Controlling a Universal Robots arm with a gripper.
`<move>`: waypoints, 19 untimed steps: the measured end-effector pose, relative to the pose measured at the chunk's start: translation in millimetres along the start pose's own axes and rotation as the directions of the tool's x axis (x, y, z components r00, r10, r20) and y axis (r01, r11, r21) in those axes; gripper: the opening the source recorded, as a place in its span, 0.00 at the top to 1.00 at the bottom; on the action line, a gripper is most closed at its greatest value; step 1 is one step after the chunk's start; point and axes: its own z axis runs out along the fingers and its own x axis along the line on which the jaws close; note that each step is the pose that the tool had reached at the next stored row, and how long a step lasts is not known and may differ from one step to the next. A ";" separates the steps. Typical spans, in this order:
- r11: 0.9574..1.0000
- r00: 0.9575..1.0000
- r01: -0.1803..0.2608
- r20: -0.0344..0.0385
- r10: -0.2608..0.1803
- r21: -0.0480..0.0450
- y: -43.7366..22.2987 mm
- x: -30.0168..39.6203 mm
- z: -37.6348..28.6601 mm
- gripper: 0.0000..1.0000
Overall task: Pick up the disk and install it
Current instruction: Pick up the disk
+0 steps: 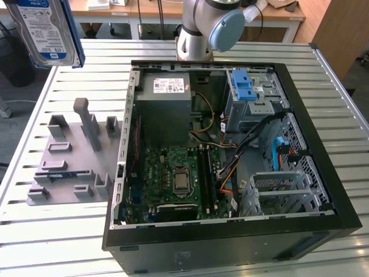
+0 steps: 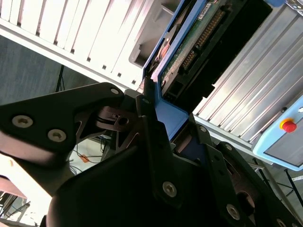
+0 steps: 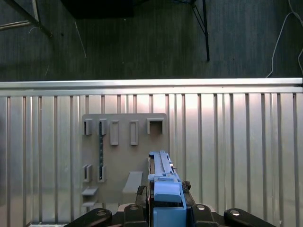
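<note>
High at the exterior view's upper left, the disk point(image 1: 46, 29), probably rigid, hefty and shock-sensitive, sits clamped by its blue side rails in the end effector point(image 3: 166, 201).

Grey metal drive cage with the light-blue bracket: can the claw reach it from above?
Probably yes: the black computer case lies open and nothing covers the grey metal drive cage, though black cables run beside it. The claw holds the silver blue-framed disk.

Metal disk point(image 1: 43, 29) with glossy blue plastic edging; shiny ribbed metal table point(image 1: 340, 98)
</note>
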 end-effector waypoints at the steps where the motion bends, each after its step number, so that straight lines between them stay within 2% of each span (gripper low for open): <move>1: 1.000 1.000 0.000 0.000 0.000 0.000 -0.2 0.0 0.0 0.64; 19: 1.000 1.000 0.000 0.000 0.000 0.000 -3.7 -0.1 0.0 0.64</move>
